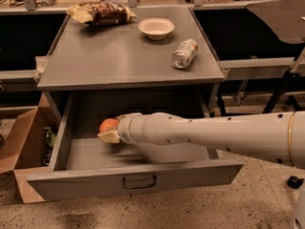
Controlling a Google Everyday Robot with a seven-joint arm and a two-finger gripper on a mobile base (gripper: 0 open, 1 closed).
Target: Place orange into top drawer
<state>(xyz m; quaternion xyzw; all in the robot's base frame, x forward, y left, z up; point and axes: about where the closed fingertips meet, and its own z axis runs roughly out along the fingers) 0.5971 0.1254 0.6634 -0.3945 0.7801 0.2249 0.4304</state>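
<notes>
No text is readable, not on the can nor the hand releasing the orange left of centre.
</notes>
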